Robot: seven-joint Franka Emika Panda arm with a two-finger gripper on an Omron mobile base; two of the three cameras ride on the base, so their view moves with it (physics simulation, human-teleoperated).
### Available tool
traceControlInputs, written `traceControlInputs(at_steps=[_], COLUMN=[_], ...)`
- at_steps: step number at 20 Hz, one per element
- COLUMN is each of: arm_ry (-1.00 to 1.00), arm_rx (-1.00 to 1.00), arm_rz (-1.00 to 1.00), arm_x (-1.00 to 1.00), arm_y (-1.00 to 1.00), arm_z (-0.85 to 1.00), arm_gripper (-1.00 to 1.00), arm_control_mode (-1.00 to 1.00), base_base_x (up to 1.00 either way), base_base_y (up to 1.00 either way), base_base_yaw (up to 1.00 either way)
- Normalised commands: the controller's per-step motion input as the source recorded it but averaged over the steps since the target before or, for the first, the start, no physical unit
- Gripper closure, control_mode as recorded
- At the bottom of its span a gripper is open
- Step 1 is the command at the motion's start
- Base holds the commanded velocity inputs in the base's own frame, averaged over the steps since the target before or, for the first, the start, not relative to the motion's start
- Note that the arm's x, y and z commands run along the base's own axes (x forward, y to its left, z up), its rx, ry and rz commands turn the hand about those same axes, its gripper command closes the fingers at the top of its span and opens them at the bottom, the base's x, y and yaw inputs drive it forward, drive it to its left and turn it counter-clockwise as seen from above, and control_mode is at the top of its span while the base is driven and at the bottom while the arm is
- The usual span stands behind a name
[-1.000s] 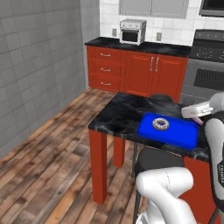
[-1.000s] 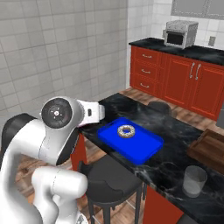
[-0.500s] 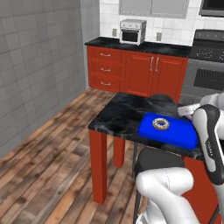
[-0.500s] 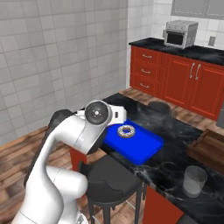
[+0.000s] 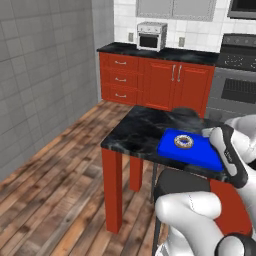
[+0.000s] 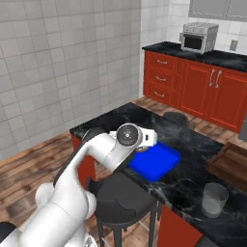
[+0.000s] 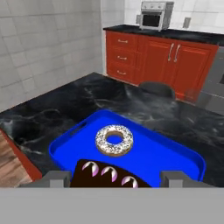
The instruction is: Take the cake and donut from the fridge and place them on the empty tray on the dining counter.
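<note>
red cabinets (image 5: pixel 155 82) with a black worktop and a toaster oven (image 5: pixel 151 36) are seen along the far wall. nearer, the dining counter (image 5: pixel 140 132) is noted, black marbled top on red sides, with a dark stool (image 6: pixel 123 198) at its near edge. the tray (image 7: pixel 168 159) is laid flat on that counter, bright blue. the donut (image 7: pixel 114 140) is lying inside the tray near its middle, icing up. a dark brown cake (image 7: pixel 109 175) with pale piped dabs is seen in the gripper, over the tray. the gripper (image 7: pixel 113 179) is held above the tray, jaws spread wide and the cake grasped. a glass (image 6: pixel 213 199) and a brown board (image 6: pixel 231 161) are noted further along the counter.
</note>
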Motion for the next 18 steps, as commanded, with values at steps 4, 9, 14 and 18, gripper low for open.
traceControlInputs(at_steps=[4, 9, 14, 18], arm_ry=[0.4, 0.32, 0.05, -0.06], arm_rx=[0.0, 0.02, 0.03, 0.01], arm_rz=[-0.03, 0.0, 0.0, 0.0], arm_x=[0.63, 0.42, 0.05, 0.0], arm_y=[-0.33, -0.32, -0.27, -0.17], arm_z=[-0.11, -0.12, -0.43, -0.49], arm_gripper=[1.0, 1.0, 1.0, 1.0], arm_control_mode=[-1.0, -1.0, -1.0, -1.0], base_base_x=[0.0, 0.0, 0.0, 0.0], base_base_y=[0.0, 0.0, 0.0, 0.0], base_base_yaw=[0.0, 0.0, 0.0, 0.0])
